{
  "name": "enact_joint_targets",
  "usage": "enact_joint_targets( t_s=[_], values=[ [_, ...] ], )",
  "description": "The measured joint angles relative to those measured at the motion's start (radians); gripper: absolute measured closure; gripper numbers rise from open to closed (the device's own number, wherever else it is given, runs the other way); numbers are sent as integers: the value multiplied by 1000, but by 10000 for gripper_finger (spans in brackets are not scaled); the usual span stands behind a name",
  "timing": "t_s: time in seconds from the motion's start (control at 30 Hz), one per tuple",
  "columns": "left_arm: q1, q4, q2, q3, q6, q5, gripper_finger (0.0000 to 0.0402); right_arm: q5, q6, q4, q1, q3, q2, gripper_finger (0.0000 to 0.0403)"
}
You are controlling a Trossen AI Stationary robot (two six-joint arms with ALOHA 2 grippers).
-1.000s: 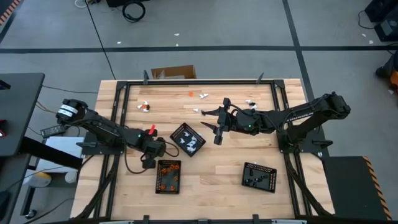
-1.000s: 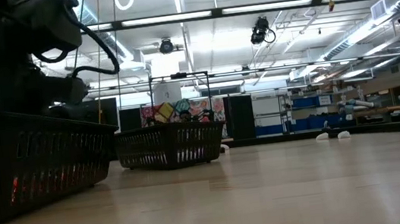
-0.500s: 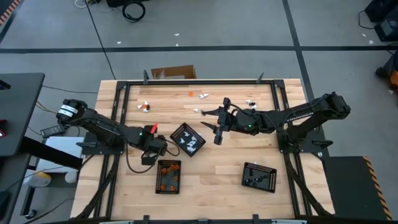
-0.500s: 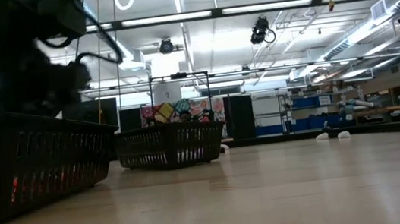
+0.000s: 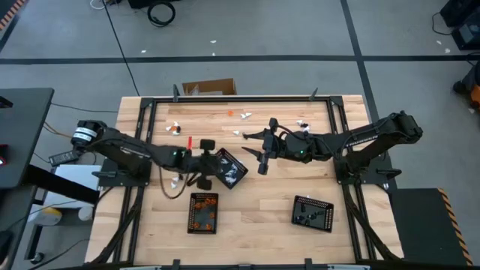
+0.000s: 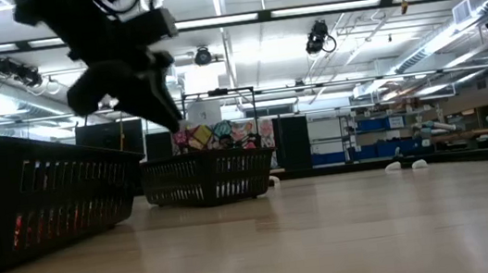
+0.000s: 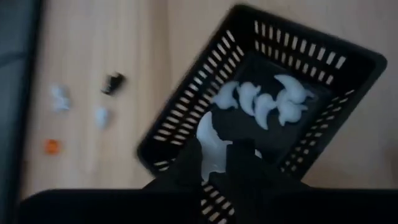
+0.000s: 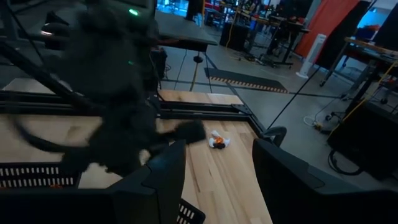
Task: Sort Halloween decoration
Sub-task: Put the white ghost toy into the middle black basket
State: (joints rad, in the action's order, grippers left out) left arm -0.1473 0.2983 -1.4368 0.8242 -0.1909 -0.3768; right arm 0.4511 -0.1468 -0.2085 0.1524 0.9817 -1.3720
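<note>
My left gripper (image 7: 214,158) is shut on a small white decoration piece (image 7: 210,142). It hangs over the rim of the black tray (image 5: 217,157) that holds several white pieces (image 7: 267,102). In the low view, the left gripper (image 6: 164,109) slants down above that tray (image 6: 203,181). My right gripper (image 5: 257,150) waits open and raised, just right of the same tray, with nothing between its fingers (image 8: 168,180). Loose orange, white and black pieces (image 5: 244,115) lie on the table's far part. A tray of orange pieces (image 5: 203,212) and a tray of black pieces (image 5: 313,212) rest on the near part. My left gripper pinches the white piece (image 7: 209,149) between its two fingertips. The piece sticks out ahead of the fingers. The fingers slant down from the table's left. The piece is lifted clear, above the tray's rim.
More loose pieces lie at the far left (image 5: 174,127) and far right (image 5: 302,123). A black frame rail (image 5: 240,99) runs round the table. A cardboard box (image 5: 209,88) stands beyond the far edge. Bare wood lies between the two near trays (image 5: 255,214).
My left gripper has risen from beside the orange tray. It has swung toward the table's right and far side, to the tray of white pieces, and its wrist has turned on the way. My right arm has kept still.
</note>
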Motion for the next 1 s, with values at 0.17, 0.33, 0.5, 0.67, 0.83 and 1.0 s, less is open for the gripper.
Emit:
enact_joint_targets(
  t_s=[0.17,0.33,0.5,0.67,0.83,1.0],
  values=[
    [46,41,-36,11,17,87,262,-1,-12,1,10,0,0,212],
    [44,274,-4,112,67,64,197,0,-14,7,10,0,0,212],
    [29,535,62,138,188,63,184,0,-21,20,10,0,0,212],
    [10,657,178,35,444,134,194,0,-21,24,10,0,0,212],
    [0,747,236,-37,706,298,198,0,-21,21,6,0,0,212],
    [-62,736,241,-104,820,367,198,0,-21,17,6,0,0,212]
  ],
)
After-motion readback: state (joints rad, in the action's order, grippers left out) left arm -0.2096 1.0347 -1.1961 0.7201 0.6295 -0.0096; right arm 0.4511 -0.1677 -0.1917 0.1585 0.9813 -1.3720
